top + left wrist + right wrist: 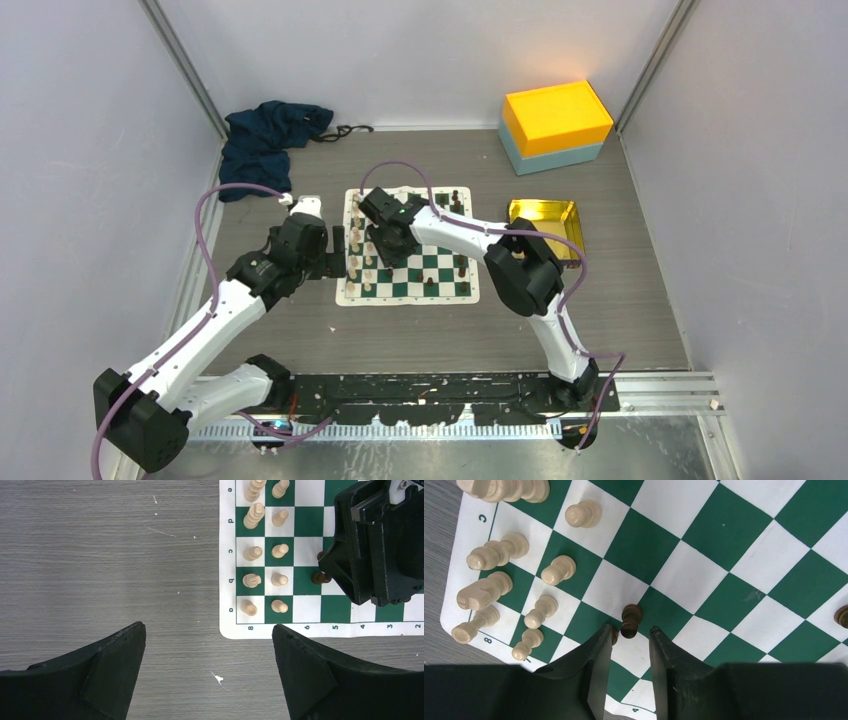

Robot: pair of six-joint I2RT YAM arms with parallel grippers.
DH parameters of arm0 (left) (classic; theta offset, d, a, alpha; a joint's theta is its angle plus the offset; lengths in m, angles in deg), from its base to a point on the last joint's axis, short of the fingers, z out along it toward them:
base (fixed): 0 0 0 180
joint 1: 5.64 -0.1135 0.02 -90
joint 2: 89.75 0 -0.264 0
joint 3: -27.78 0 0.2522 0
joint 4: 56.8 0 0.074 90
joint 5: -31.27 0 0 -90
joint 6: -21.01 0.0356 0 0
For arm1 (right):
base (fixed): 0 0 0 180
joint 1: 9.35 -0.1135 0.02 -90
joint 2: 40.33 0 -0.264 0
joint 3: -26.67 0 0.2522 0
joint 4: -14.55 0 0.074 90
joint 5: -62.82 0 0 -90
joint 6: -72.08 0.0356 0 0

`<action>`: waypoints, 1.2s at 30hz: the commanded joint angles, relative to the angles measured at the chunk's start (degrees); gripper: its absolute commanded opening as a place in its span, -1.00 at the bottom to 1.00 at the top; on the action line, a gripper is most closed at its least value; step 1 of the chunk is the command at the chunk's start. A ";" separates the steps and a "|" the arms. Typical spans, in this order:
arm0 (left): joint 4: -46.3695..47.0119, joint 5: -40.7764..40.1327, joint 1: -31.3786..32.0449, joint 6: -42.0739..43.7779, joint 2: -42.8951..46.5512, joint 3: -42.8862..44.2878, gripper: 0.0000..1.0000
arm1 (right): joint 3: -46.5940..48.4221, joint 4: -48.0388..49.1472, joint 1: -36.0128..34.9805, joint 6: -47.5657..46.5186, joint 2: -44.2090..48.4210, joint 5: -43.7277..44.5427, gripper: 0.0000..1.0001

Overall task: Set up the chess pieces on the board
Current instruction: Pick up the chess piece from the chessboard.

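The green and white board [440,268] lies mid-table. Cream chess pieces [556,570] stand in two rows along its left edge, also seen in the left wrist view [279,578]. My right gripper [630,632] is low over the board, closing, with an upright dark pawn [631,620] just between its fingertips and a small gap on each side. A second dark piece [614,636] is mostly hidden behind the left finger. My left gripper [209,630] hangs open and empty over bare table off the board's near-left corner [227,630].
A gold tray [545,225] sits right of the board, with an orange and teal box [555,125] behind it. A dark blue cloth [265,140] lies at the back left. A few dark pieces [460,265] stand along the board's right side.
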 commanded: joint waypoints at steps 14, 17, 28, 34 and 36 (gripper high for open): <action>0.82 -0.25 -0.47 0.10 0.90 -0.08 0.97 | 1.63 0.84 -0.32 -1.19 0.30 0.60 -0.75; 0.88 -0.14 -0.47 0.05 0.90 -0.13 0.97 | 1.46 1.05 -0.32 -1.34 0.70 0.89 -0.83; 0.80 0.10 -0.47 -0.17 0.64 -0.05 0.97 | 1.61 2.01 -0.33 -1.76 3.06 2.23 -0.93; 0.63 0.12 -0.47 -0.42 0.37 0.38 0.96 | 1.92 2.11 -0.27 -2.51 4.38 3.62 -0.95; 0.59 0.06 -0.47 -0.42 0.32 0.48 0.96 | 1.98 2.11 -0.24 -2.77 4.83 4.19 -0.95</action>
